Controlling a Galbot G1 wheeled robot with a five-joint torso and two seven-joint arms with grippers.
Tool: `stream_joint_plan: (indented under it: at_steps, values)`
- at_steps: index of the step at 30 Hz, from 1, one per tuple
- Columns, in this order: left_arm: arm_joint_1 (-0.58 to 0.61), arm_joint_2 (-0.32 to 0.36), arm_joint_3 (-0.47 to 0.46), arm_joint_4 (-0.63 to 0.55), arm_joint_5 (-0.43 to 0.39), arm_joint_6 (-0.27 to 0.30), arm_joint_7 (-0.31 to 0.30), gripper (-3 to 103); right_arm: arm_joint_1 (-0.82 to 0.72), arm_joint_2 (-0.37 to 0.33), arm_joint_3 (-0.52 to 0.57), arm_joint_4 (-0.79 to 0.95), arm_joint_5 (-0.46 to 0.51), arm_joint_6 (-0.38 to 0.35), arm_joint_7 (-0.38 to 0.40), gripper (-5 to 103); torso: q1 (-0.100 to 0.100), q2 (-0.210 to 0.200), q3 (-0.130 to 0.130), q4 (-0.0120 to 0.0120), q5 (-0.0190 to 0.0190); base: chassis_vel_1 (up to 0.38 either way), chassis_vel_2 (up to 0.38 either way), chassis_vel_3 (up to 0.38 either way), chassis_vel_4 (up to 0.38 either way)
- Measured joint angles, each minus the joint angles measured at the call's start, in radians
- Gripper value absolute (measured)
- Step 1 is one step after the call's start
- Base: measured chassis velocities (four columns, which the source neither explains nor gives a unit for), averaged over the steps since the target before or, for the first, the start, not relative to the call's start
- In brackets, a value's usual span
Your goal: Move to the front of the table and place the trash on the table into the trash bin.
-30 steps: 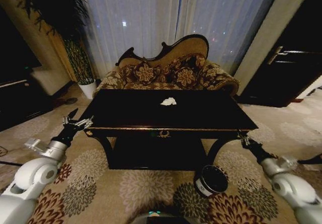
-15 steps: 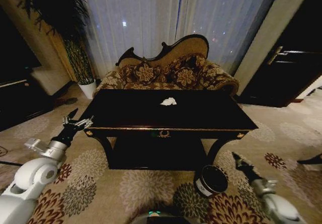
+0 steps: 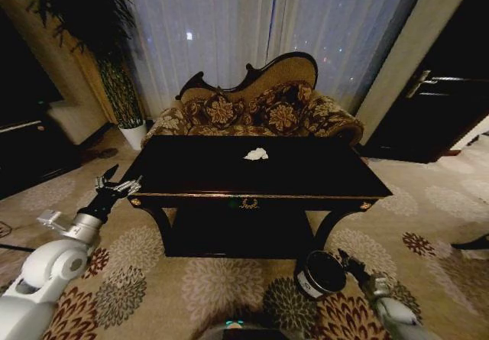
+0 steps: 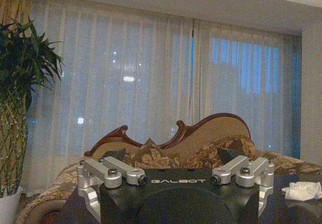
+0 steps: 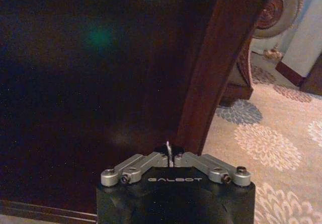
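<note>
I face the table (image 3: 252,173) from the front. One paper wad (image 3: 256,154) lies on the tabletop, near its centre toward the sofa (image 3: 252,111) side. The bin (image 3: 322,273) stands on the carpet (image 3: 153,279) by the table's front right leg. My left pincer (image 3: 116,184) hangs just beside the table's front left corner, fingers spread wide. My right pincer (image 3: 345,260) sits low, just beside the bin, fingers closed together and holding nothing. In the right wrist view it points at the table leg (image 5: 216,68).
</note>
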Motion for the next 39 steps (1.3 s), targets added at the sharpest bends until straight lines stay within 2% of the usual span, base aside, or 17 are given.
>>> stream_joint_plan:
  at_steps: [10,18,19,21,23,27,29,33,35,36,37,39]
  values:
    - [0.0,0.0,0.0,0.0,0.0,0.0,0.0,100,0.11,0.031,-0.066,-0.169,-0.034,0.035,-0.005,1,0.0,0.0,0.0,-0.0003,0.0001,0.0,0.0,0.0,0.0]
    - [0.0,0.0,0.0,0.0,0.0,0.0,0.0,100,0.133,0.035,-0.079,-0.215,-0.035,0.045,-0.01,1,0.0,0.0,0.0,-0.0002,0.0,0.0,0.0,0.0,0.0]
    - [0.0,0.0,0.0,0.0,0.0,0.0,0.0,100,0.136,0.036,-0.08,-0.218,-0.035,0.046,-0.01,-2,0.0,0.0,0.0,-0.0002,0.0,0.0,0.0,0.0,0.0]
    - [0.0,0.0,0.0,0.0,0.0,0.0,0.0,100,0.138,0.039,-0.08,-0.219,-0.033,0.046,-0.01,5,0.0,0.0,0.0,-0.0002,0.0001,0.0,0.0,0.0,0.0]
    - [0.0,0.0,0.0,0.0,0.0,0.0,0.0,100,0.138,0.04,-0.08,-0.219,-0.032,0.046,-0.01,5,0.0,0.0,0.0,-0.0002,0.0001,0.0,0.0,0.0,0.0]
    - [0.0,0.0,0.0,0.0,0.0,0.0,0.0,100,0.13,0.041,-0.081,-0.211,-0.015,0.051,-0.031,27,0.0,0.0,0.0,-0.0002,0.0,0.0,0.0,0.0,0.0]
    - [0.0,0.0,0.0,0.0,0.0,0.0,0.0,100,0.128,0.041,-0.081,-0.209,-0.014,0.052,-0.033,27,0.0,0.0,0.0,-0.0002,0.0001,0.0,0.0,0.0,0.0]
    - [0.0,0.0,0.0,0.0,0.0,0.0,0.0,100,0.128,0.044,-0.08,-0.208,-0.008,0.053,-0.035,48,0.0,0.0,0.0,-0.0002,0.0003,0.0,0.0,0.0,0.0]
    - [0.0,0.0,0.0,0.0,0.0,0.0,0.0,100,0.129,0.044,-0.08,-0.208,-0.008,0.053,-0.035,48,0.0,0.0,0.0,-0.0003,0.0002,0.0,0.0,0.0,0.0]
    - [0.0,0.0,0.0,0.0,0.0,0.0,0.0,100,0.131,0.044,-0.08,-0.208,-0.007,0.053,-0.035,54,0.0,0.0,0.0,-0.0002,0.0,0.0,0.0,0.0,0.0]
    - [0.0,0.0,0.0,0.0,0.0,0.0,0.0,100,0.131,0.043,-0.079,-0.207,-0.007,0.053,-0.035,64,0.0,0.0,0.0,-0.0001,0.0,0.0,0.0,0.0,0.0]
    - [0.0,0.0,0.0,0.0,0.0,0.0,0.0,100,0.129,0.043,-0.078,-0.204,-0.007,0.053,-0.034,64,0.0,0.0,0.0,-0.0001,0.0001,0.0,0.0,0.0,0.0]
